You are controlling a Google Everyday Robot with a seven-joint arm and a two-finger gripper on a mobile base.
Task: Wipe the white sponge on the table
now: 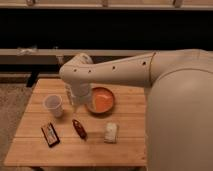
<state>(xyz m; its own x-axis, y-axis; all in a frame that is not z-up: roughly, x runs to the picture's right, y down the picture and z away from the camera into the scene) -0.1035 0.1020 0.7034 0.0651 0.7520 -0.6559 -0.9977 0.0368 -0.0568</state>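
Observation:
The white sponge (111, 132) lies flat on the wooden slatted table (125, 150), toward the front right of its top, with nothing touching it. My arm reaches in from the right and bends down over the table's back left part. The gripper (75, 98) hangs there between the clear plastic cup (53, 105) and the orange bowl (102, 100), well behind and to the left of the sponge. It is open and holds nothing that I can see. The wrist hides most of it.
A dark red oblong item (79, 128) lies left of the sponge, and a dark flat packet (50, 134) lies near the front left. Behind the table runs a low bench or rail (30, 52). My own body fills the right side of the view.

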